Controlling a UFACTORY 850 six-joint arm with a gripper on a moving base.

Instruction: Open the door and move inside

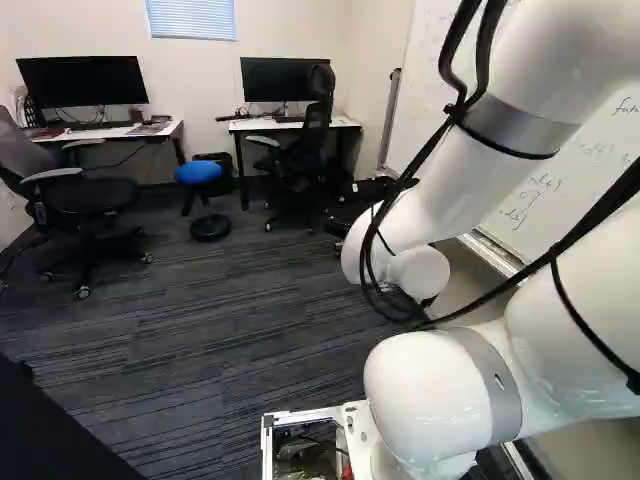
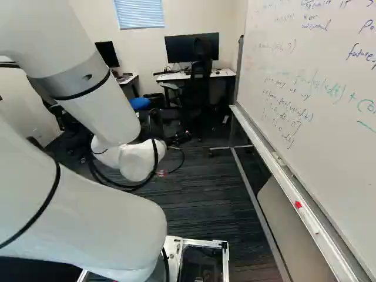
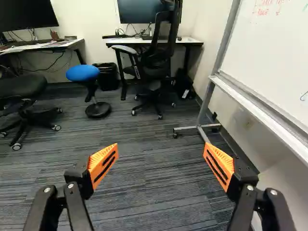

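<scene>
No door or door handle can be seen in these views. In the left base view the dark gripper [image 1: 372, 193] shows partly beyond the arm's white wrist, level above the floor. The wrist view shows the gripper [image 3: 160, 164] open, its two orange pads wide apart. Only carpet lies in sight between and ahead of them, and neither finger touches anything.
A whiteboard [image 2: 311, 100] on a wheeled frame stands close along the right. Ahead are desks [image 3: 144, 42] with monitors, a black office chair [image 3: 156, 62], a blue stool [image 3: 83, 73] and a bin [image 3: 107, 77]. Another chair [image 1: 85, 200] stands at the left.
</scene>
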